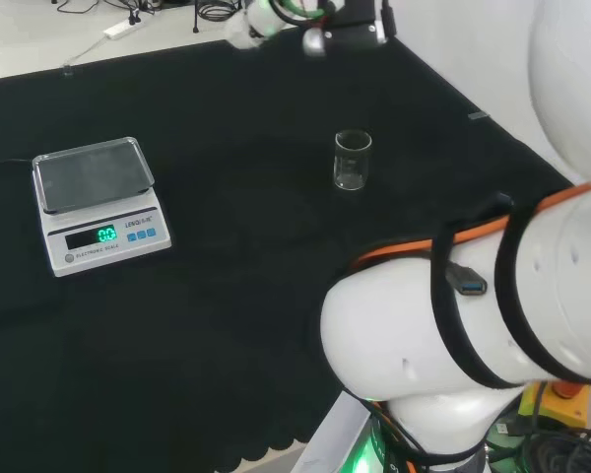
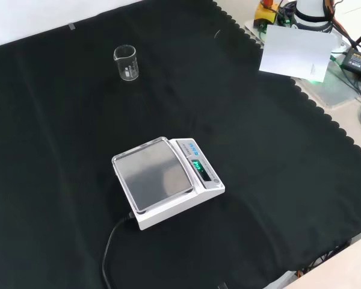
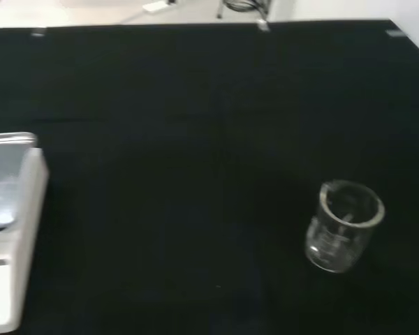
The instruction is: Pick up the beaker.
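The small clear glass beaker [image 1: 353, 161], upright at twelve o'clock from the scale [image 1: 96, 202], looks light, slippery and breakable, best grasped round its wall; the hand's state I cannot tell.

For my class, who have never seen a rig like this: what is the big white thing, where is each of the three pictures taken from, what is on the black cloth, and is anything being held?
The big white shapes are the links of one robot arm. The head view looks over that arm from behind, the front view looks down from one side, and the wrist view rides on the arm. On the black cloth stand a small clear beaker, upright and apparently empty, and a white weighing scale, well apart. Nothing touches the beaker, so it is not yet picked up.
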Robot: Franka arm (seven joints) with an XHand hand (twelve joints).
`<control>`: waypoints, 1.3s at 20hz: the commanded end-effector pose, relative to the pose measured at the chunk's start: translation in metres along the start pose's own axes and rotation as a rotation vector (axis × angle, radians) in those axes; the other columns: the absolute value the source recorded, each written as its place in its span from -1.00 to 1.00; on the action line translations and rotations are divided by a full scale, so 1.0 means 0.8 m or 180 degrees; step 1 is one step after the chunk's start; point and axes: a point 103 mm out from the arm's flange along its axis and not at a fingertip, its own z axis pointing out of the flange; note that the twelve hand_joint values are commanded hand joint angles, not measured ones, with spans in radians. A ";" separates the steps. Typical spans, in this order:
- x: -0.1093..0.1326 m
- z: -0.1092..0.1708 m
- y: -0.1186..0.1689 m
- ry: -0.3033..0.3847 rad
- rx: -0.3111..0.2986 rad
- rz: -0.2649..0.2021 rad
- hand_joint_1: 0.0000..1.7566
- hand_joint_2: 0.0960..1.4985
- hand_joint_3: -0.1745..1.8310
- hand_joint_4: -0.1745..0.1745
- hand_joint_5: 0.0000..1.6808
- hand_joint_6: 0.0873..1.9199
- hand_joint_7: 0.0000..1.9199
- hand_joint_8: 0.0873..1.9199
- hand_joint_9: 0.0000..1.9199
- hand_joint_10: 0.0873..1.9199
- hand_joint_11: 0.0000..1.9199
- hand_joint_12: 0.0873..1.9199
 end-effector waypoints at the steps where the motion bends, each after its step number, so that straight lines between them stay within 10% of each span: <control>1: -0.121 0.075 0.079 0.0291 0.0269 0.0257 -0.40 -0.18 -0.66 0.09 -0.84 -1.00 -0.96 -0.32 -0.96 -0.06 -1.00 0.49; 16: -0.183 0.203 0.158 0.0576 0.0877 0.0220 -0.36 -0.15 -0.68 0.07 -0.85 -1.00 -0.96 -0.32 -0.95 -0.05 -1.00 0.59; 26: -0.157 0.236 0.195 0.0444 0.0963 0.0056 -0.34 -0.15 -0.68 0.08 -0.85 -1.00 -0.96 -0.32 -0.94 -0.05 -1.00 0.60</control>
